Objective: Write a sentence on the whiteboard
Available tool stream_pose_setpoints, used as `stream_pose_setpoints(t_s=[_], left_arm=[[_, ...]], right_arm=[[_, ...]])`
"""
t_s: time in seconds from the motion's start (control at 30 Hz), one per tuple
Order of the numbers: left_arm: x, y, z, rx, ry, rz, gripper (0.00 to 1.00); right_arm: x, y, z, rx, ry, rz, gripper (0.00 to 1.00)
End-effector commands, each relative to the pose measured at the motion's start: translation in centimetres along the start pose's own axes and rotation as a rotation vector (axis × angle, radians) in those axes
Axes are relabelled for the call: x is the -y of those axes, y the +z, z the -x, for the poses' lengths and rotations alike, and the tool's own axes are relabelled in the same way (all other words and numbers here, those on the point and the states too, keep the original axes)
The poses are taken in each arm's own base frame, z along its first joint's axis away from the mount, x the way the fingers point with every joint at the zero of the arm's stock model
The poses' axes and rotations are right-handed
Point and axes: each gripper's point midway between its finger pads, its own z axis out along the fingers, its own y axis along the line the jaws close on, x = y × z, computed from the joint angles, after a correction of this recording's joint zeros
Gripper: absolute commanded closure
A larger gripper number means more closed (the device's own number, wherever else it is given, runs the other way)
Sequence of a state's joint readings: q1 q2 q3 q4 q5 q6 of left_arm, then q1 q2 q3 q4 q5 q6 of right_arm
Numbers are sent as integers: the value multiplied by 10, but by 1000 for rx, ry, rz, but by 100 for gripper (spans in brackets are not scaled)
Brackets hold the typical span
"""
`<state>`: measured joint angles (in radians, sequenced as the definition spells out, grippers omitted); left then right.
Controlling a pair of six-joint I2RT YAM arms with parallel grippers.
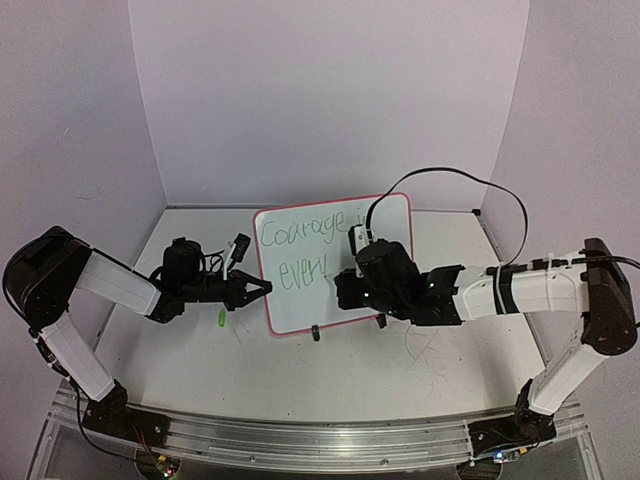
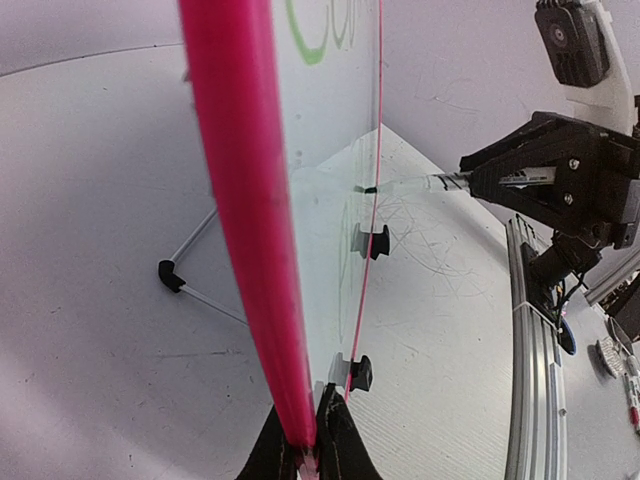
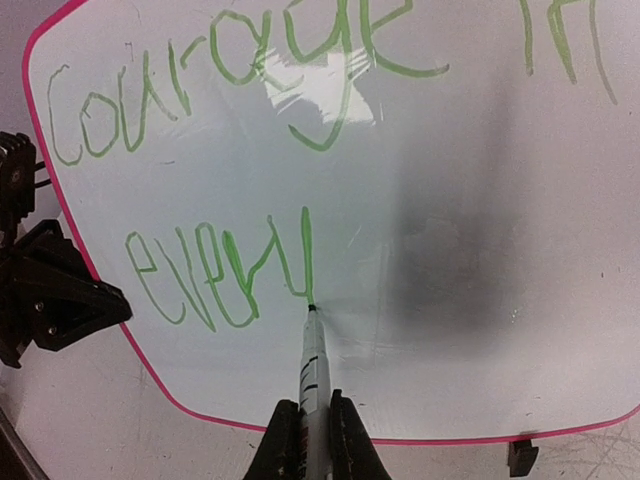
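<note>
On whiteboard [image 3: 480,150], green sentence [image 3: 306,250] "Courage in ever…", right tool [image 3: 312,420] clamping marker [image 3: 312,360], left tool [image 2: 305,440] clamping rim [image 2: 245,200].

A small green piece [image 1: 220,318] lies on the white table [image 1: 300,385], just back from the left fingers [image 1: 252,291] on their near side; grey scribble marks [image 1: 432,350] scar the tabletop nearward of the right fingers [image 1: 346,291]; an aluminium rail [image 1: 300,440] runs nearer still.

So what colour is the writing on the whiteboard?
The writing is green, clearest in the right wrist view.

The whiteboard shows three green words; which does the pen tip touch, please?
The lower, unfinished "every", where the pen rests; "Courage" and "in" sit above.
</note>
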<state>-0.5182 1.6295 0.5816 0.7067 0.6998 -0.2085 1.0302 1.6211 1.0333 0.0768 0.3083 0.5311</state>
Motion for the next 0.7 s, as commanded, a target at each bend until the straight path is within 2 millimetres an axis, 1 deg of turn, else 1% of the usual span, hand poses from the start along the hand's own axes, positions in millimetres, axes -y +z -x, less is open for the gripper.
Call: stream_pose_setpoints(t_s=[0.0, 0.13, 0.27, 0.33, 0.43, 0.5, 0.57, 0.63, 0.67], left_arm=[[-10, -3, 26, 66, 104, 82, 100], [-10, -4, 27, 68, 105, 83, 100], [-10, -4, 28, 70, 107, 83, 100], [-10, -4, 28, 69, 105, 84, 100], [-10, -4, 27, 68, 102, 86, 100], [-10, -4, 27, 69, 102, 86, 100], [-11, -4, 26, 67, 100, 91, 100], [-11, -5, 26, 68, 100, 93, 100], [-11, -5, 26, 67, 100, 95, 100]], right_arm=[[7, 1, -21, -50, 7, -16, 100], [4, 2, -31, -75, 1, -8, 100], [-5, 7, -32, -80, -9, 7, 100], [-13, 11, -29, -74, -10, 25, 100], [-29, 18, -21, -56, -13, 59, 100], [-40, 18, -6, -27, -10, 80, 100], [-45, 8, 10, 10, -3, 101, 100], [-46, -12, 26, 55, 10, 136, 100], [-43, -19, 28, 65, 8, 138, 100]])
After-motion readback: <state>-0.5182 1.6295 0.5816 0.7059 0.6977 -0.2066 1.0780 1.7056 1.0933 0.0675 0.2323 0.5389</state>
